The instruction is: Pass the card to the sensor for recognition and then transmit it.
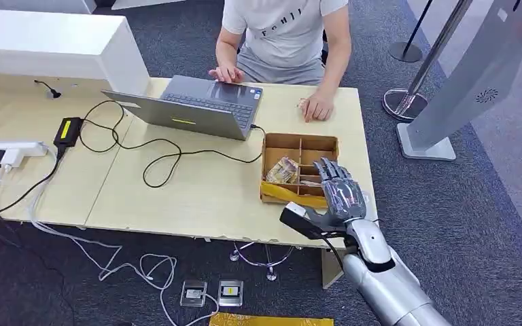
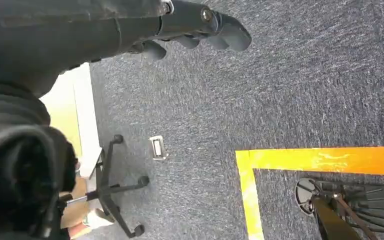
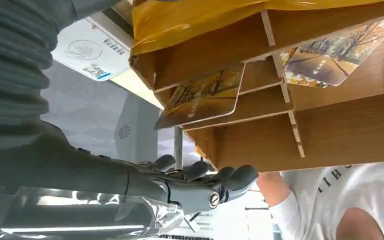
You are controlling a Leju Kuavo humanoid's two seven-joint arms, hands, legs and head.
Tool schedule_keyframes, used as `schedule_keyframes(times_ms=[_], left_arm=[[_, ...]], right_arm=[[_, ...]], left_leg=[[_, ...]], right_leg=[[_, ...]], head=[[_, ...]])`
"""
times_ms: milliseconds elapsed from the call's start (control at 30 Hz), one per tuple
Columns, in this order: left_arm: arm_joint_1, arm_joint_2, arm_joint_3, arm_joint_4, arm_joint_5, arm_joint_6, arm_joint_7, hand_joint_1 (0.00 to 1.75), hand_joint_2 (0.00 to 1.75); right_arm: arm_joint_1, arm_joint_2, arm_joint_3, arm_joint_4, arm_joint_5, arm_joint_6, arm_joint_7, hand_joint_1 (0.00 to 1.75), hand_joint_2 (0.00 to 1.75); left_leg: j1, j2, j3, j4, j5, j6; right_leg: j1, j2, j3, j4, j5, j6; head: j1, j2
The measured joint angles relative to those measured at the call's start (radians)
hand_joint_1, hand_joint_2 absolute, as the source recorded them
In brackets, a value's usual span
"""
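Here, the right hand was in the lower right of the head view, above the near right part of the wooden box. Its fingers were stretched out and a little apart, and it held nothing. In the right wrist view the same hand was below the box, not touching it, with the fingertips near the edge of one compartment.

Inside the box one card with an autumn tree picture leaned in a narrow slot, and more cards of the same kind lay in the next compartment. In the head view a pile of cards was in the left compartment. A yellow strip lay along the near side of the box.

The left hand appeared in the upper left of its wrist view, over grey carpet, with the fingers loosely bent and nothing in them.

Further away, in the upper middle of the head view, a person sat behind the table with one hand on a laptop.
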Motion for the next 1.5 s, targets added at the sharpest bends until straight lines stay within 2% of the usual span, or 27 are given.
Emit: schedule_keyframes(times_ms=[133, 167, 200, 267, 500, 567, 633, 767, 800, 900, 967, 1033, 1133, 1433, 1500], left_arm=[[0.0, 0.0, 0.0, 0.0, 0.0, 0.0, 0.0, 0.0, 0.0], [0.0, 0.0, 0.0, 0.0, 0.0, 0.0, 0.0, 0.0, 0.0], [0.0, 0.0, 0.0, 0.0, 0.0, 0.0, 0.0, 0.0, 0.0], [0.0, 0.0, 0.0, 0.0, 0.001, 0.0, 0.0, 0.0, 0.0], [0.0, 0.0, 0.0, 0.0, 0.002, 0.0, 0.0, 0.0, 0.0], [0.0, 0.0, 0.0, 0.0, 0.002, 0.0, 0.0, 0.0, 0.0], [0.0, 0.0, 0.0, 0.0, 0.002, 0.0, 0.0, 0.0, 0.0], [0.0, 0.0, 0.0, 0.0, 0.003, 0.0, 0.0, 0.0, 0.0], [0.0, 0.0, 0.0, 0.0, 0.003, 0.0, 0.0, 0.0, 0.0], [0.0, 0.0, -0.003, 0.002, 0.006, 0.0, 0.0, 0.0, 0.0], [0.0, 0.0, -0.009, 0.003, 0.009, 0.0, 0.0, 0.0, 0.0], [0.0, 0.0, -0.01, 0.003, 0.01, 0.0, 0.0, 0.0, 0.0], [0.0, 0.0, -0.015, 0.003, 0.01, 0.0, 0.0, 0.0, 0.0], [0.0, 0.005, -0.023, 0.003, 0.012, 0.002, -0.006, 0.0, 0.0], [0.0, 0.006, -0.023, 0.003, 0.013, 0.002, -0.006, 0.0, 0.0]], right_arm=[[-0.009, 0.01, 0.0, 0.027, 0.0, -0.019, -0.011, 0.0, 1.75], [-0.012, 0.013, 0.0, 0.034, 0.0, -0.024, -0.014, 1.48, 1.75], [-0.015, 0.015, 0.0, 0.042, -0.001, -0.026, -0.018, 1.61, 1.75], [-0.022, 0.021, 0.0, 0.06, -0.002, -0.031, -0.02, 1.75, 1.75], [-0.035, 0.04, 0.0, 0.114, -0.022, -0.051, -0.047, 1.75, 1.75], [-0.035, 0.045, 0.0, 0.125, -0.022, -0.059, -0.05, 1.69, 1.75], [-0.039, 0.049, 0.0, 0.137, -0.023, -0.069, -0.052, 1.75, 1.75], [-0.051, 0.056, -0.001, 0.158, -0.023, -0.077, -0.055, 1.69, 1.75], [-0.05, 0.057, -0.001, 0.164, -0.023, -0.077, -0.056, 1.75, 1.75], [-0.053, 0.061, -0.001, 0.18, -0.023, -0.081, -0.058, 1.75, 1.75], [-0.057, 0.066, -0.001, 0.199, -0.024, -0.09, -0.061, 1.68, 1.75], [-0.057, 0.066, -0.001, 0.208, -0.026, -0.098, -0.067, 1.75, 1.75], [-0.057, 0.067, -0.001, 0.215, -0.03, -0.107, -0.072, 1.75, 1.75], [-0.071, 0.071, -0.003, 0.245, -0.042, -0.187, -0.105, 1.75, 1.75], [-0.088, 0.071, -0.013, 0.243, -0.045, -0.185, -0.111, 1.75, 1.75]], left_leg=[[0.0, 0.0, 0.0, 0.0, 0.0, 0.0], [0.0, 0.0, 0.0, 0.0, 0.0, 0.0], [0.0, 0.0, 0.0, 0.0, 0.0, 0.0], [0.0, 0.0, 0.0, 0.0, 0.0, 0.0], [0.0, 0.0, 0.0, 0.0, 0.0, 0.0], [0.0, 0.0, 0.0, 0.0, 0.0, 0.0], [0.0, 0.0, 0.0, 0.0, 0.0, 0.0], [0.0, 0.0, 0.0, 0.0, 0.0, 0.0], [0.0, 0.0, 0.0, 0.0, 0.0, 0.0], [0.0, 0.0, 0.0, 0.0, 0.0, 0.0], [0.0, 0.0, 0.001, 0.0, 0.0, 0.0], [0.0, 0.0, 0.001, 0.0, 0.0, 0.0], [0.0, 0.0, 0.001, 0.0, 0.0, 0.0], [0.0, 0.0, 0.001, 0.0, 0.0, 0.0], [0.0, 0.001, 0.002, 0.0, 0.0, 0.0]], right_leg=[[0.0, 0.0, 0.0, 0.0, 0.0, 0.0], [0.0, 0.0, 0.0, 0.0, 0.0, 0.0], [0.0, 0.0, 0.0, 0.0, 0.0, 0.0], [0.0, 0.0, 0.0, 0.0, 0.0, 0.0], [0.0, 0.0, 0.0, 0.0, 0.0, 0.0], [0.0, 0.0, 0.0, 0.0, 0.0, 0.0], [0.0, 0.0, 0.0, 0.0, 0.0, 0.0], [0.0, 0.0, 0.0, 0.0, 0.0, 0.0], [0.0, 0.0, 0.0, 0.0, 0.0, 0.0], [0.0, 0.0, 0.0, 0.0, 0.0, 0.0], [0.0, 0.0, 0.0, 0.0, 0.0, 0.0], [0.0, 0.0, 0.0, 0.0, 0.0, 0.0], [0.0, 0.0, 0.001, 0.0, 0.0, 0.0], [0.0, 0.0, 0.001, 0.0, 0.0, 0.0], [0.0, 0.0, 0.001, 0.0, 0.0, 0.0]], head=[[0.0, 0.0], [0.0, 0.0], [0.0, 0.0], [0.0, 0.0], [0.0, 0.0], [0.0, 0.0], [0.0, 0.0], [0.0, 0.0], [0.0, 0.0], [0.0, 0.0], [0.0, 0.0], [0.0, 0.0], [0.0, 0.0], [0.0, 0.0], [0.0, 0.0]])
